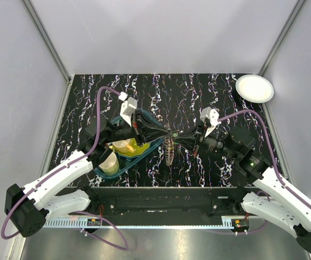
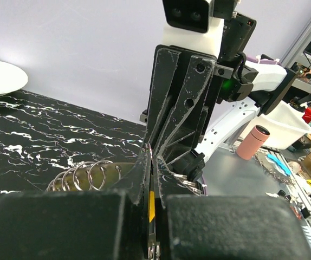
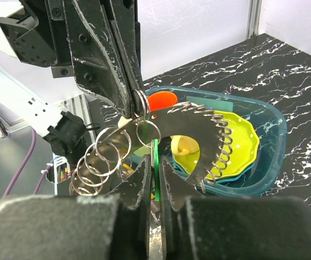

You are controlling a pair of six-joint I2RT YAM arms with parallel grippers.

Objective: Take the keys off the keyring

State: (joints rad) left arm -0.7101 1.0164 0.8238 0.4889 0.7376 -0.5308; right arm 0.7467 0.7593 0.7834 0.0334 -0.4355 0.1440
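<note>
The right gripper [image 3: 154, 169] has scuffed black plastic fingers, closed to a sliver with a thin green line showing between them. Their tips come up just under the keyring [image 3: 199, 127]; whether they actually pinch it I cannot tell. The keyring is a flat, curved metal band, dull silver with brownish mottling. Wire loops coil along its outer edge, and a row of thin, shiny split rings [image 3: 108, 157] is threaded on its lower end. It sits off the surface [image 1: 215, 97], a glossy black slab veined in white, and hangs midway between the two grippers near the slab's centre.

Just above the band, the left gripper [image 3: 136, 100] points down toward the right wrist camera. Its worn, white-scratched black fingers are pressed fully together on one small ring at the top edge of the keyring.

From above, both arms reach inward from the near corners, white upper links low and black forearms nearly level. Their grippers meet tip to tip, with purple cables looping over each wrist.

Beyond the keyring on the left lies a translucent teal tray [image 3: 274, 141], oval with rounded walls, holding a scalloped yellow-green bowl [image 3: 237, 135] and an orange disc [image 3: 163, 100]. At the far right corner rests a round white plate [image 1: 254, 88].
</note>
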